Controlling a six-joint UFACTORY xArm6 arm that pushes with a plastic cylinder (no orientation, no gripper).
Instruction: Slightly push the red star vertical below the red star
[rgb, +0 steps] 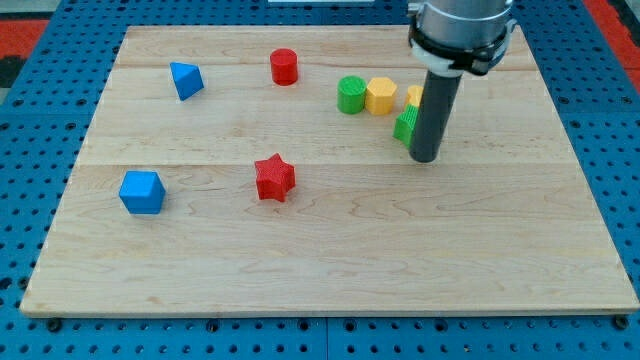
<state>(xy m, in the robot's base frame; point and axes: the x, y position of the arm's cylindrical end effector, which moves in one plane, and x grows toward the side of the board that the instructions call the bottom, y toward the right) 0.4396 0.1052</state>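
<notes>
The red star (274, 178) lies on the wooden board (330, 260), left of centre. My tip (425, 158) rests on the board well to the star's right and slightly above its level, right beside a green block (404, 126) that the rod partly hides. The rod stands upright and touches no red block.
A red cylinder (284, 66) stands near the view's top. A green cylinder (351, 95), a yellow hexagon (381, 96) and a partly hidden yellow block (413, 96) sit in a row left of the rod. A blue triangle (186, 80) and a blue cube (141, 192) lie at the left.
</notes>
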